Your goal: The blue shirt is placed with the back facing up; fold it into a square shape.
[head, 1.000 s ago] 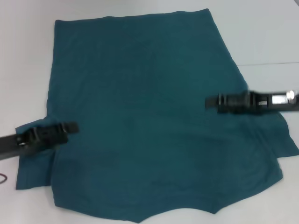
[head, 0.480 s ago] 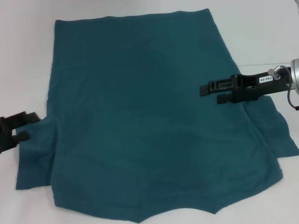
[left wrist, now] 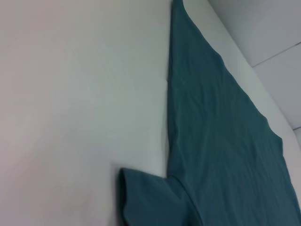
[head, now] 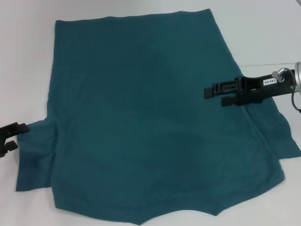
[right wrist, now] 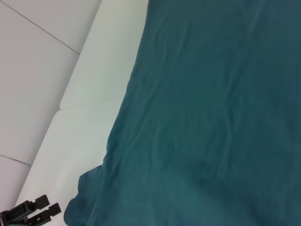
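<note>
The blue shirt (head: 141,117) lies spread flat on the white table, plain side up, hem at the far end and collar at the near edge. It also shows in the left wrist view (left wrist: 216,141) and the right wrist view (right wrist: 211,117). My left gripper (head: 12,135) is open and empty, just off the shirt's left sleeve (head: 33,160) at the left edge of the head view. It also shows far off in the right wrist view (right wrist: 33,211). My right gripper (head: 216,95) is open and empty, hovering over the shirt's right side above the right sleeve (head: 282,136).
The white table (head: 28,56) surrounds the shirt on the left, far and right sides. A seam line (head: 268,63) crosses the surface at the right. The shirt's collar end reaches the near edge of the head view.
My left gripper has pulled back leftward off the shirt to beside the left sleeve. My right gripper lowered and shifted slightly over the shirt's right side. The shirt has not moved.
</note>
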### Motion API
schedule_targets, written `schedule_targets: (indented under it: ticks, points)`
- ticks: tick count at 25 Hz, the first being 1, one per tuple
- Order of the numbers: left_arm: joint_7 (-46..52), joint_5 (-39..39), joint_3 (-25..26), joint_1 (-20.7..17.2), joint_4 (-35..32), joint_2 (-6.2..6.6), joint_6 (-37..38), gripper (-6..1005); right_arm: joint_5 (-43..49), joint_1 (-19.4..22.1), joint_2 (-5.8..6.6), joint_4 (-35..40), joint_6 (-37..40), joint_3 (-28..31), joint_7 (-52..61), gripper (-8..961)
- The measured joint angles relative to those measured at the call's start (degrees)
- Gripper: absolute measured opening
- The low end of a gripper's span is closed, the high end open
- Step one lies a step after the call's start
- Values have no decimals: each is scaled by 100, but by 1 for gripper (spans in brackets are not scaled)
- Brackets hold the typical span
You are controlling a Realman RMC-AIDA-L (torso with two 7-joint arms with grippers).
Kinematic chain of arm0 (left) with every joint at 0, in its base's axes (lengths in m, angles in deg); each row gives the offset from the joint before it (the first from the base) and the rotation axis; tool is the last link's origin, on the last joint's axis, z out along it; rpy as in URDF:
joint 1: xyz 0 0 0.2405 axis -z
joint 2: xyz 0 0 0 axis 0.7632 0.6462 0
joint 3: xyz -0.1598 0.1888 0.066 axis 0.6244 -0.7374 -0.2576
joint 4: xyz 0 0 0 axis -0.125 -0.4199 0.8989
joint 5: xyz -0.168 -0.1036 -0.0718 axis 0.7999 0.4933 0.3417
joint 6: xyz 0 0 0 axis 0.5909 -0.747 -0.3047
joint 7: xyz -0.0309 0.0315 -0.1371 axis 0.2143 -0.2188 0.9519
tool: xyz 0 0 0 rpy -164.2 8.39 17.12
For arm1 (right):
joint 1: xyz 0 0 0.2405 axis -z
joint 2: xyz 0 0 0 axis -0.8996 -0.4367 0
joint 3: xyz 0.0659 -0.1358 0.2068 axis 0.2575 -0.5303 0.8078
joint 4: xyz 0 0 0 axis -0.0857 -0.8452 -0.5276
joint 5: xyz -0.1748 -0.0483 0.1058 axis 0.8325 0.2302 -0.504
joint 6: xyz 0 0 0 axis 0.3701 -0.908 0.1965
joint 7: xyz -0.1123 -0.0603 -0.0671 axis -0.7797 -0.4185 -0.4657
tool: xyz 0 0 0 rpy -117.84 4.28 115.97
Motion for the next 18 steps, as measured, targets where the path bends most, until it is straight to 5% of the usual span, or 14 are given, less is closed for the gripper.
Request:
schedule_targets:
  ticks: [18]
  points:
    - [-290,-294,-122,68,319,15,-339,699,-23,59,23,-23,22,45,-48,915]
